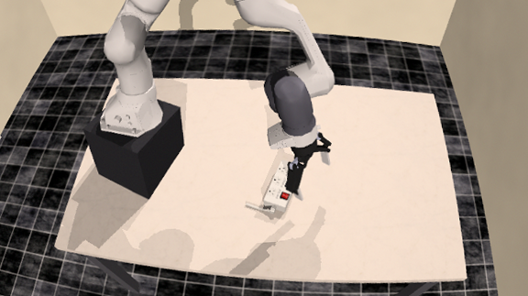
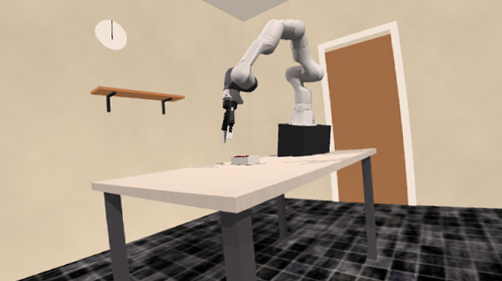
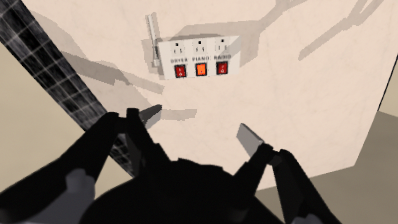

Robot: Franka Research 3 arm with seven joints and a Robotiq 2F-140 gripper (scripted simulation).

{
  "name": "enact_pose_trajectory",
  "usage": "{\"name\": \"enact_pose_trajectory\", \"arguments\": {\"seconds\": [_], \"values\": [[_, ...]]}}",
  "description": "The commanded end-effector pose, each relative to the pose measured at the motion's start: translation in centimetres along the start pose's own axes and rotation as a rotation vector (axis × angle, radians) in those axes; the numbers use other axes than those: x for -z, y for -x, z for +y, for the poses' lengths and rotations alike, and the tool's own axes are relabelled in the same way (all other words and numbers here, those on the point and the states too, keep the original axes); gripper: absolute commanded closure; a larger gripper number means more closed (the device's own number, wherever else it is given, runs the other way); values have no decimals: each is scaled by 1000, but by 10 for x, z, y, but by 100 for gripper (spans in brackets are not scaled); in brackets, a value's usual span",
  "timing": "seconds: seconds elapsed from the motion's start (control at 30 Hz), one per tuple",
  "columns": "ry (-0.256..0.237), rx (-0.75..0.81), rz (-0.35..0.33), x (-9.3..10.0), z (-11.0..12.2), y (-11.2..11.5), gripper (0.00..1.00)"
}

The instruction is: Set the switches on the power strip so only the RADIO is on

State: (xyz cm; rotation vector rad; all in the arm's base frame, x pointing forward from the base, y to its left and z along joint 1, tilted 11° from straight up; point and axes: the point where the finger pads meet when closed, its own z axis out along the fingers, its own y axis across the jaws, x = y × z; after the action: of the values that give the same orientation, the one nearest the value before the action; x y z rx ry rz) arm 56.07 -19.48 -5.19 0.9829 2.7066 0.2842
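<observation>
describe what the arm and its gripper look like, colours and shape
The arm is glossy white, built of thick rounded links, with a dark grey rounded wrist section. It rises from a white flanged foot on a black box pedestal. The gripper is black, with two slim linkage fingers ending in flat grey pads. No cables or markings are visible.

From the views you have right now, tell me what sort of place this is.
Probably a plain domestic room set up as a robot workspace: beige walls with a brown door, a wall clock and a bracketed shelf, a dark tiled floor, and a table carrying the power strip.
</observation>
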Motion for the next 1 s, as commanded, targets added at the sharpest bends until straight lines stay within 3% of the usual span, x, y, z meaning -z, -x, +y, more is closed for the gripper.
{"name": "enact_pose_trajectory", "arguments": {"seconds": [0.0,0.07,0.1,0.3,0.33,0.53,0.57,0.97], "values": [[10,-46,78,-4,9,-11,0],[10,-46,78,-4,9,-11,0],[-6,-56,156,-4,6,-24,0],[-6,-56,156,-4,6,-24,0],[-34,-68,227,-1,0,-38,0],[-34,-68,227,-1,0,-38,0],[-62,-79,278,3,-6,-48,0],[-82,-87,307,5,-11,-54,0]]}}
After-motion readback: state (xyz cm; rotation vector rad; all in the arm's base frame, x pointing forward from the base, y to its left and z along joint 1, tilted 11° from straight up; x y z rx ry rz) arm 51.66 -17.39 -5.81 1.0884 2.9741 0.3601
